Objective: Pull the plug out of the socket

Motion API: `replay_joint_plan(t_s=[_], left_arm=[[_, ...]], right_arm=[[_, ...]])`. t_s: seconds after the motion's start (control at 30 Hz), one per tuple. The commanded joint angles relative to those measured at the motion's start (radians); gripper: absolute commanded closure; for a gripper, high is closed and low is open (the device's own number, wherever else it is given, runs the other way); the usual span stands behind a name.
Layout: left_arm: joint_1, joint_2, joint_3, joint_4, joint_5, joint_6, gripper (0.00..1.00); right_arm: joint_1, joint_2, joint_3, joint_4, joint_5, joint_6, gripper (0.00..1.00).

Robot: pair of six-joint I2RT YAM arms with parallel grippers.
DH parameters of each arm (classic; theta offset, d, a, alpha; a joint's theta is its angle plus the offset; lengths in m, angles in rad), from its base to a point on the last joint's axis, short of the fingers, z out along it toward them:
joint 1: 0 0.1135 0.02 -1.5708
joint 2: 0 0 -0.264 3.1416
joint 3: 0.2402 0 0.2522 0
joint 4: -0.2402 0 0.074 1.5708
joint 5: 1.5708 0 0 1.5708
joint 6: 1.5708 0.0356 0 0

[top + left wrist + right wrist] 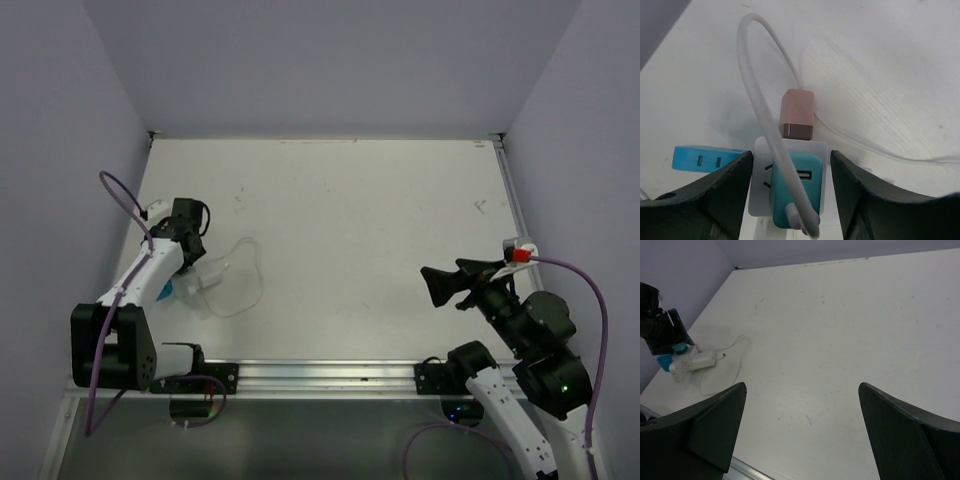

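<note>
Right gripper (433,285): we see it hanging above the table (350,200) near the right edge, jaws spread wide with nothing between them.
Left gripper (791,155): it is low over the socket by the left edge, one finger close against each side. We cannot tell whether they press it.
Socket (759,202): a white block lying flat, toward the near left corner.
Teal plug (797,187): seated in the socket, between the fingers.
Blue block (700,159): just left of the socket.
Pink plug (797,114): at the socket's far end.
White cable (756,100): loops over the teal plug and away across the table.
</note>
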Motion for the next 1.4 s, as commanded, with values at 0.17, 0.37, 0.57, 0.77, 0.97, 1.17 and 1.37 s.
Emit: replay_joint_plan(t_s=[0.17, 0.37, 0.57, 0.77, 0.97, 1.17, 1.37], left_arm=[[-0.261, 0.150, 0.123, 0.193, 0.254, -0.025, 0.31], [-0.418, 0.287, 0.252, 0.244, 0.271, -0.021, 0.30], [-0.576, 0.400, 0.385, 0.270, 0.270, -0.002, 0.28], [-0.656, 0.417, 0.450, 0.270, 0.261, 0.010, 0.21], [-0.659, 0.309, 0.459, 0.263, 0.224, 0.004, 0.04], [-0.659, 0.175, 0.462, 0.256, 0.188, -0.022, 0.00], [-0.659, -0.001, 0.350, 0.284, 0.190, -0.093, 0.00]], right_arm=[[0.006, 0.032, 0.048, 0.007, -0.023, 0.019, 0.01], [0.006, 0.025, 0.062, -0.022, 0.002, 0.007, 0.01], [0.006, 0.028, 0.083, -0.042, 0.011, 0.001, 0.01], [0.006, 0.026, 0.090, -0.061, 0.019, -0.007, 0.01], [0.006, 0.026, 0.094, -0.064, 0.025, -0.007, 0.01], [0.006, 0.034, 0.102, -0.064, 0.031, -0.008, 0.01], [0.006, 0.034, 0.110, -0.071, 0.040, -0.017, 0.01]])
